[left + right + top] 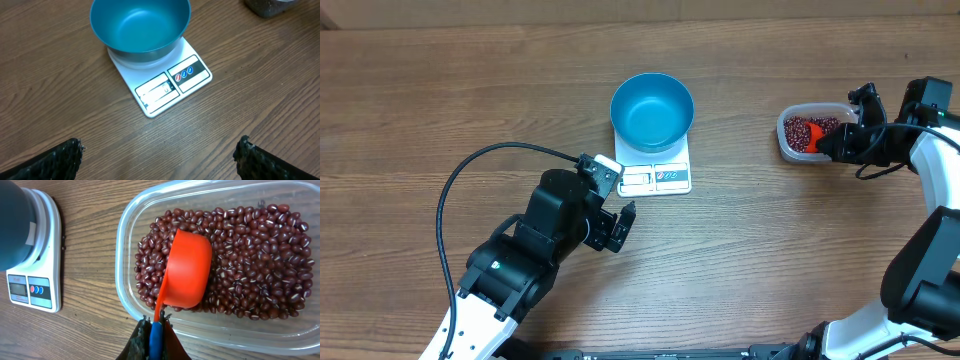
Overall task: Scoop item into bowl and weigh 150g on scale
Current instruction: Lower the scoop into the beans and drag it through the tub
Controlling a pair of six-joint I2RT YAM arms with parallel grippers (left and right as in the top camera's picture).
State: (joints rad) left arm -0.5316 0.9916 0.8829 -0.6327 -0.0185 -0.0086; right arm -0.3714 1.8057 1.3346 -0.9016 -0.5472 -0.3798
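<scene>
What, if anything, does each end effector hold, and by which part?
The right end effector grips the red scoop by its blue handle; the left end effector is open, holding nothing.

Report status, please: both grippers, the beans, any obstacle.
Left gripper open, empty, near scale. Right gripper shut on scoop, its cup in beans inside tub. Bowl on scale, empty. No obstacle seen.

Left wrist view: bowl far rim cut by top edge, tub just a blurred corner top right, left gripper fingers cut by bottom edge, scale display not legible. Right wrist view: scoop shows only its back, inside hidden; beans under it covered; handle mostly buried in right gripper; tub runs off right edge
</scene>
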